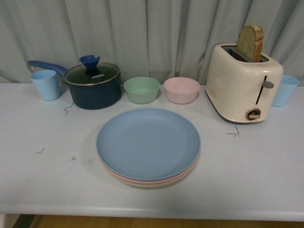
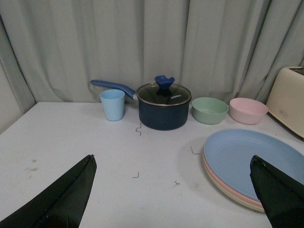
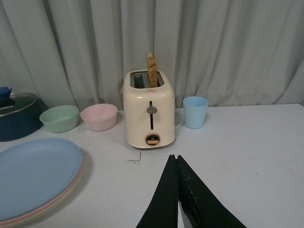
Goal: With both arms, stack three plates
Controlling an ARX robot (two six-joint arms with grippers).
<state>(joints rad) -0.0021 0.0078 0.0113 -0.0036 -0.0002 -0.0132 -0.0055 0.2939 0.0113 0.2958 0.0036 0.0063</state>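
The three plates lie in one stack at the table's middle. The blue plate (image 1: 148,142) is on top, the pink plate (image 1: 142,180) under it, the beige plate (image 1: 156,185) at the bottom. The stack also shows in the left wrist view (image 2: 251,156) and the right wrist view (image 3: 33,173). Neither arm shows in the front view. My left gripper (image 2: 172,159) is open and empty over bare table left of the stack. My right gripper (image 3: 174,156) is shut and empty over the table right of the stack, in front of the toaster.
A dark blue lidded saucepan (image 1: 92,84), a green bowl (image 1: 141,90) and a pink bowl (image 1: 181,90) stand behind the stack. A cream toaster (image 1: 243,85) with a bread slice is at back right. Light blue cups stand at far left (image 1: 46,84) and far right (image 1: 285,90).
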